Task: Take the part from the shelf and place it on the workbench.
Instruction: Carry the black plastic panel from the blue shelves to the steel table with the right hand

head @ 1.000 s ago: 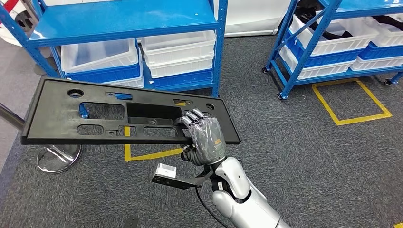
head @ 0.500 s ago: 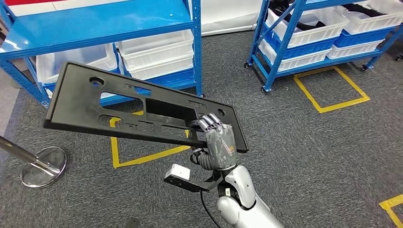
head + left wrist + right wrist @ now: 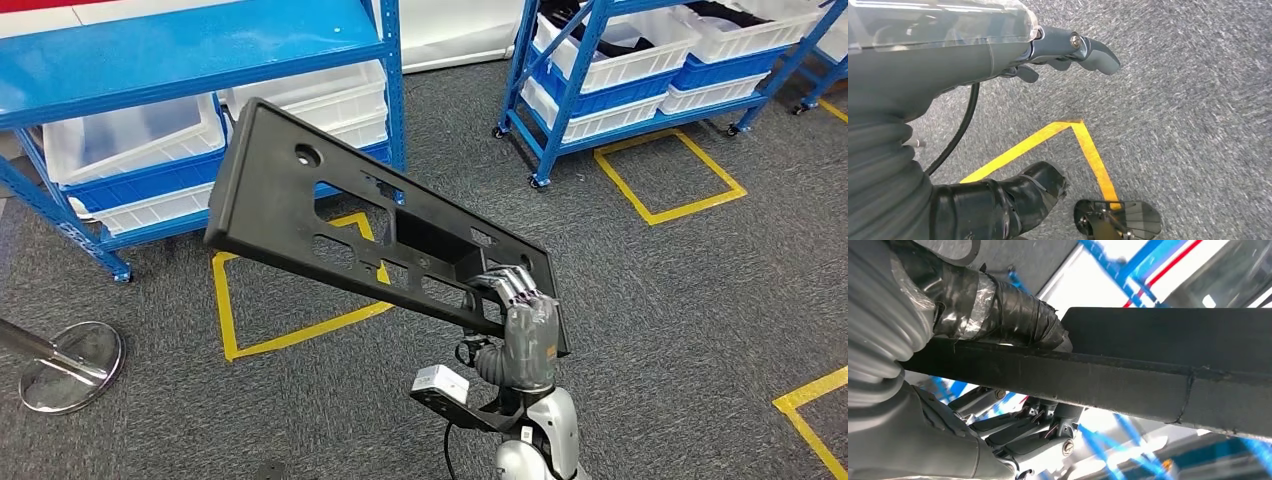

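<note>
At mid-height in the centre of the head view: long flat black part (image 3: 350, 220), pierced with round holes and rectangular cut-outs, carried clear of the shelf and tilted, far-left end high, near-right end low. Gripped at that near-right end alone by the right hand (image 3: 525, 325), fingers (image 3: 510, 285) hooked over the edge into a cut-out, thumb underneath. Seen close from the right wrist view as a dark edge of the part (image 3: 1148, 385) clamped between taped thumb (image 3: 998, 305) and fingers (image 3: 1048, 435).

Hanging low over grey carpet, seen from the left wrist view: left hand (image 3: 1058, 47), thumb stuck out, nothing in it; how far its fingers spread, impossible to tell.

Behind the part on the far left: blue shelf (image 3: 190, 50) with white bins (image 3: 330, 95) on its lower level. Far right: second blue shelf (image 3: 560, 90) on castors, more bins. On the floor: yellow taped square (image 3: 290, 330) below the part, chrome post base (image 3: 70, 365) at near left.

Likely risks, judged from this pose:
- Slipping or twisting in the grip, with almost the whole length cantilevered away from the one hand and no support from the other.
- Striking the blue shelf upright or the bins with the high far end during any turn, given how near that end passes to them.
- Landing corner-first on the workbench if set down at this tilt; levelling needed first.
</note>
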You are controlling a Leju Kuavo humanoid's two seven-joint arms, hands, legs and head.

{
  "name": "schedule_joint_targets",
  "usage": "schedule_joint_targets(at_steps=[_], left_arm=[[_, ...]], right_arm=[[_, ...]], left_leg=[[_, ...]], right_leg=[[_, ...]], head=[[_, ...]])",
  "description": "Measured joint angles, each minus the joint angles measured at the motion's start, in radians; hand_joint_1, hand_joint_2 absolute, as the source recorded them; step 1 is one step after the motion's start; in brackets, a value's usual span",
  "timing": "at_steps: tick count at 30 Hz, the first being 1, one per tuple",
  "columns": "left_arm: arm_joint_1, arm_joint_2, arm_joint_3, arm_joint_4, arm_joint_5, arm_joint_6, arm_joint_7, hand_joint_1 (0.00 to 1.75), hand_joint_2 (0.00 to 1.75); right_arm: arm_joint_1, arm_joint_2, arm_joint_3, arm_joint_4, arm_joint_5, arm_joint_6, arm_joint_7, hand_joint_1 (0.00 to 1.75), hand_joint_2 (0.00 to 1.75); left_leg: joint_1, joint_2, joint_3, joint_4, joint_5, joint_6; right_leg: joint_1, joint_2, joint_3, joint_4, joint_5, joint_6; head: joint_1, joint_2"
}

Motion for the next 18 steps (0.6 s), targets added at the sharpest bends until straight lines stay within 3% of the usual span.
schedule_joint_targets(at_steps=[3,5,6,9,10,11,13,15,17,18], left_arm=[[0.005,0.0,0.007,0.0,0.007,0.004,-0.004,0.0,1.75],[0.007,0.0,0.013,0.0,0.012,0.006,-0.008,0.0,1.75],[0.009,0.0,0.016,0.0,0.014,0.007,-0.01,0.0,1.75],[0.016,0.001,0.024,0.0,0.018,0.01,-0.014,0.0,1.75],[0.019,0.001,0.026,0.0,0.019,0.011,-0.015,0.0,1.75],[0.022,0.001,0.027,0.0,0.021,0.012,-0.015,0.0,1.75],[0.025,0.001,0.03,0.0,0.023,0.013,-0.017,0.0,1.75],[0.025,0.005,0.035,0.0,0.026,0.015,-0.018,0.0,1.75],[0.024,0.007,0.041,0.0,0.027,0.016,-0.019,0.0,1.75],[0.023,0.007,0.043,0.0,0.028,0.017,-0.019,0.0,1.75]], right_arm=[[0.05,0.004,-0.05,-0.04,-0.003,-0.001,-0.036,1.75,1.75],[0.084,0.01,-0.082,-0.067,-0.006,-0.002,-0.062,1.75,1.75],[0.1,0.015,-0.098,-0.082,-0.009,-0.002,-0.076,1.75,1.75],[0.146,0.03,-0.152,-0.121,-0.018,-0.002,-0.115,1.75,1.75],[0.161,0.032,-0.17,-0.132,-0.021,-0.002,-0.124,1.75,1.75],[0.175,0.034,-0.185,-0.141,-0.025,-0.002,-0.13,1.75,1.75],[0.199,0.038,-0.209,-0.159,-0.033,-0.002,-0.14,1.75,1.75],[0.216,0.044,-0.226,-0.177,-0.041,-0.002,-0.148,1.75,1.75],[0.23,0.049,-0.239,-0.193,-0.051,-0.003,-0.156,1.75,1.75],[0.238,0.051,-0.245,-0.2,-0.056,-0.003,-0.159,1.75,1.75]], left_leg=[[-0.003,0.011,0.003,0.002,-0.005,-0.017],[0.0,0.004,-0.003,0.022,-0.027,-0.027],[0.001,-0.004,-0.016,0.055,-0.052,-0.029],[0.0,-0.024,-0.095,0.242,-0.145,-0.029],[-0.001,-0.026,-0.113,0.283,-0.153,-0.026],[-0.002,-0.027,-0.113,0.284,-0.14,-0.022],[-0.007,-0.047,-0.061,0.174,-0.071,-0.005],[-0.011,-0.093,-0.003,0.05,-0.026,0.016],[-0.015,-0.113,0.017,0.009,-0.023,0.025],[-0.017,-0.104,0.02,0.0,-0.019,0.025]], right_leg=[[0.006,0.006,0.007,-0.016,0.0,-0.019],[0.004,0.017,0.009,-0.021,0.004,-0.032],[0.003,0.022,0.01,-0.023,0.006,-0.038],[0.009,0.043,0.009,-0.024,0.008,-0.048],[0.013,0.053,0.009,-0.023,0.008,-0.05],[0.016,0.064,0.009,-0.023,0.008,-0.051],[0.021,0.089,0.012,-0.022,0.009,-0.051],[0.023,0.112,0.01,-0.021,0.011,-0.049],[0.015,0.132,0.003,-0.021,0.017,-0.04],[0.012,0.143,0.0,-0.023,0.021,-0.034]], head=[[-0.001,0.0],[-0.001,0.0],[-0.001,0.0],[-0.001,0.0],[-0.001,0.0],[-0.001,0.0],[-0.001,0.0],[-0.001,0.0],[-0.002,0.0],[-0.003,0.0]])
